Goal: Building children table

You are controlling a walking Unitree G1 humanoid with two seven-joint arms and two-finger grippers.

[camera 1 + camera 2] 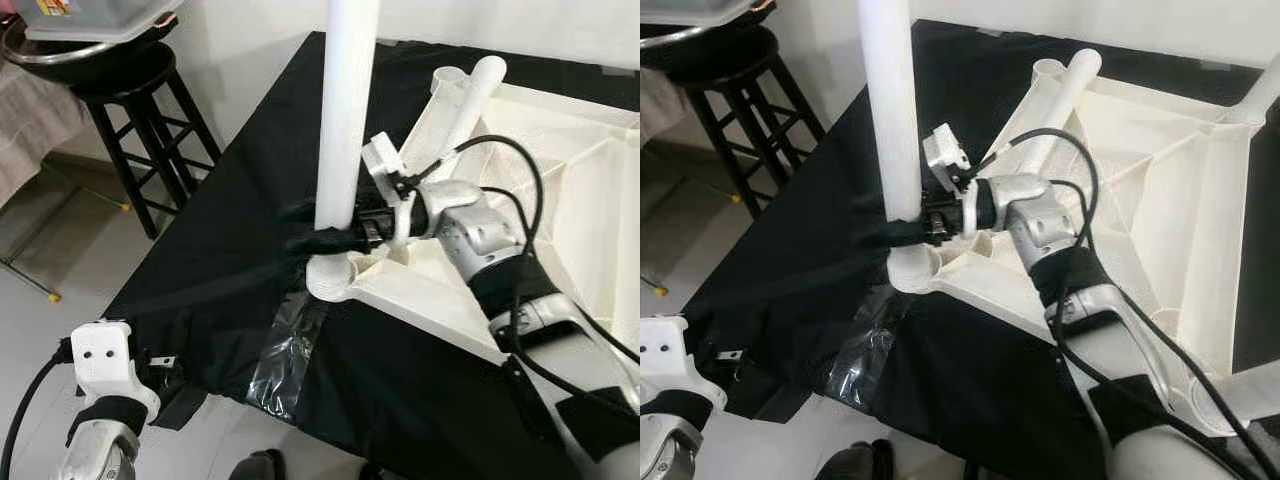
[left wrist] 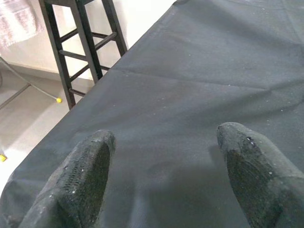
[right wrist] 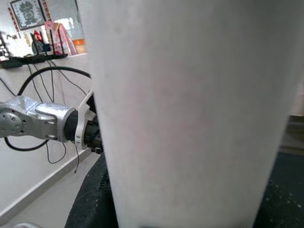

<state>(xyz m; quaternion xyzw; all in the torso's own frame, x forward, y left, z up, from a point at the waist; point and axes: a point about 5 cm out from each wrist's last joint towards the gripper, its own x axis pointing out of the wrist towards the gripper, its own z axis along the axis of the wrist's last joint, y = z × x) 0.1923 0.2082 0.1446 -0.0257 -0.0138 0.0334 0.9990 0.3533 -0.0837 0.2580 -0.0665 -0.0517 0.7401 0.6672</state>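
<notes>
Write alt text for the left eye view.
The right gripper clamps an upright white table leg standing in a corner socket of an upturned white tabletop on black cloth. The left gripper hangs at the cloth's near edge; a black stool stands behind.

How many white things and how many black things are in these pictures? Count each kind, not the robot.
White legs: 4 (upright leg, held by the right gripper; far leg; far-right leg; near-right leg)
White tabletop: 1
Black stool: 1
Black cloth: 1
Total: 7
</notes>
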